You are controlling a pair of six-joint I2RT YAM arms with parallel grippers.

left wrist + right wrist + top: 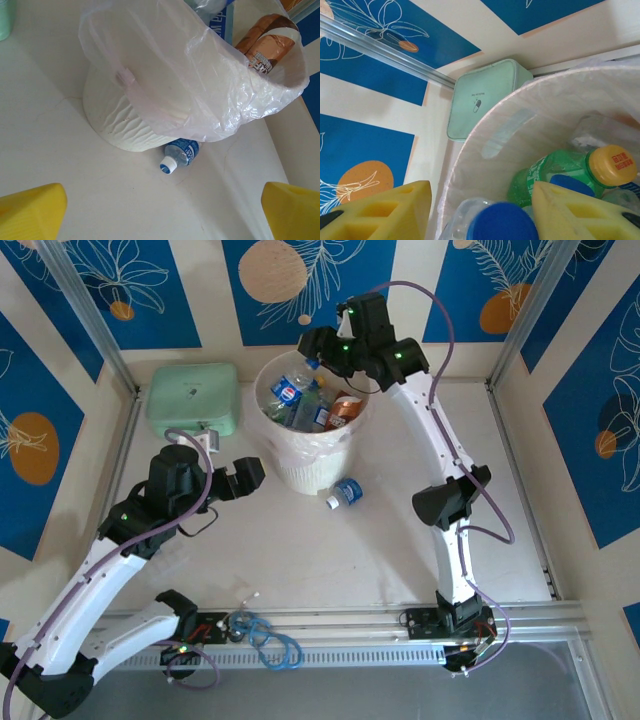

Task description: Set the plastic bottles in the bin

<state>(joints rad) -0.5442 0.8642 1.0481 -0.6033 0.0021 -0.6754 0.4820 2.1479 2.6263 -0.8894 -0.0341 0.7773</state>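
The bin (305,472), a white bucket lined with a thin plastic bag, stands at the back middle of the table with several plastic bottles (288,392) inside. My right gripper (322,348) hangs over its far rim. In the right wrist view the right gripper (480,210) is open, its yellow fingers (570,215) apart around a blue-capped clear bottle (502,222), beside a green bottle with a yellow cap (555,170). One clear blue-labelled bottle (346,492) lies on the table against the bin's base. My left gripper (240,475) is open, left of the bin. In the left wrist view that bottle (181,153) lies ahead.
A mint-green case (195,398) sits at the back left, close to the bin. A brown-labelled bottle (265,45) shows inside the bin's rim (130,120). Blue and white cables (265,635) lie on the front rail between the arm bases.
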